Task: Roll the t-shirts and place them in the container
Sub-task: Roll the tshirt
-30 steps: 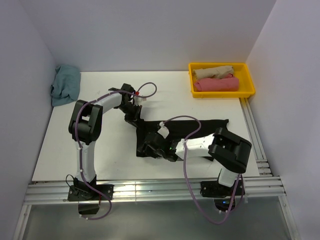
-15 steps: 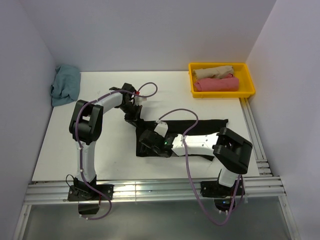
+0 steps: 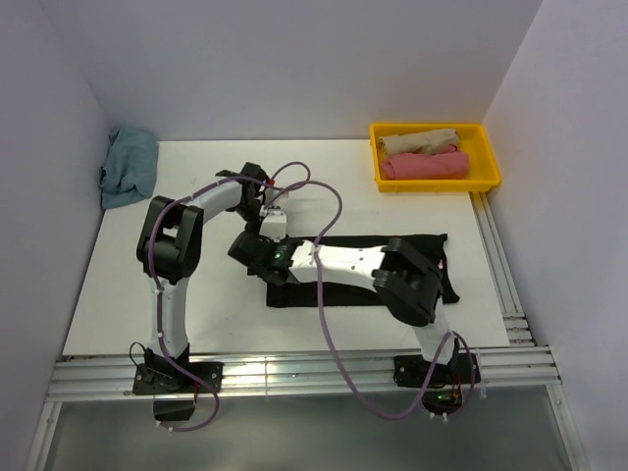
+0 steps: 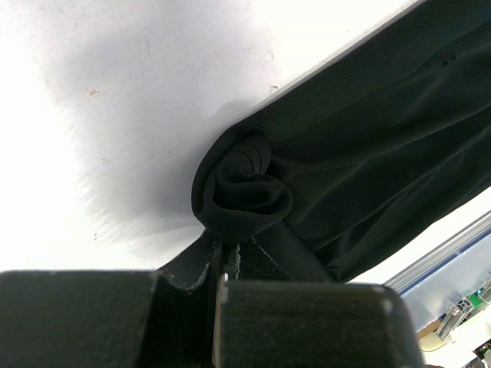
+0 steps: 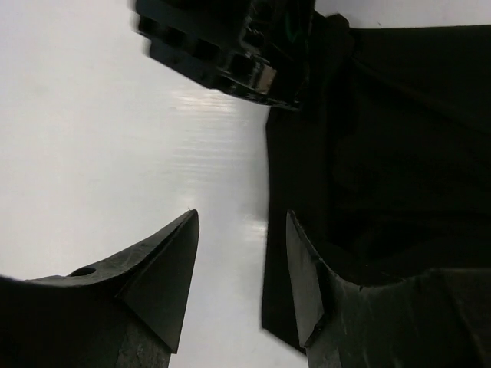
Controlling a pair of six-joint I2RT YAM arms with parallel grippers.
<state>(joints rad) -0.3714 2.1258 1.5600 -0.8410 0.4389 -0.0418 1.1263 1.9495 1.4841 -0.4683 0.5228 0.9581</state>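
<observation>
The black t-shirt [image 3: 424, 251] lies on the white table [image 3: 343, 186] as a long folded strip. Its far left corner is wound into a small tight roll [image 4: 244, 188]. My left gripper [image 3: 261, 222] is shut on that rolled corner, as the left wrist view [image 4: 228, 251] shows. My right gripper [image 3: 247, 251] reaches across the shirt to its left end and is open and empty. In the right wrist view [image 5: 241, 221] it straddles the shirt's left edge [image 5: 399, 138], one finger over bare table, with the left gripper [image 5: 230, 54] just beyond.
A yellow bin [image 3: 489, 157] at the back right holds a rolled beige shirt [image 3: 420, 141] and a rolled pink shirt [image 3: 424, 166]. A crumpled teal shirt [image 3: 128, 167] lies at the back left corner. Walls close in on three sides.
My right arm has swung left across the black shirt, from its near left part to the left end beside the left gripper. The left gripper has stayed on the rolled corner.
</observation>
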